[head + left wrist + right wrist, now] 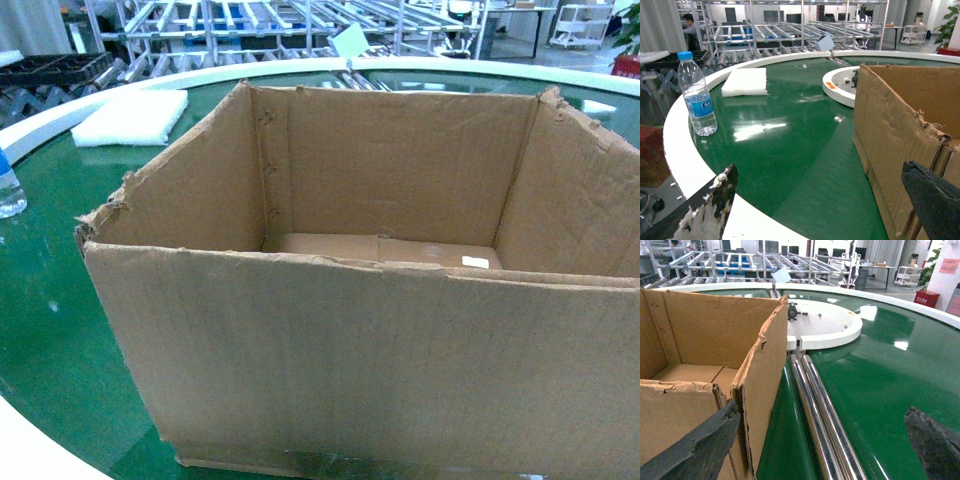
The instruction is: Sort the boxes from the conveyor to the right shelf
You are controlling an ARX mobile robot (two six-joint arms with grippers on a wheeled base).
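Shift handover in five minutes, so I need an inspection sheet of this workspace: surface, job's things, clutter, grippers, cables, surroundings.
Surface: conveyor, glossy green belt with white rim; twin steel rails run to a white hub.
Job's things: one open-topped box on the belt, rim torn, nothing seen inside but a small white label.
Clutter: water bottle upright at the belt's edge; white foam pad lying flat.
Grippers: left gripper open at the box's corner; right gripper open at its other corner.
Cables: nothing seen.
Surroundings: tube racks behind the belt; a person far left.
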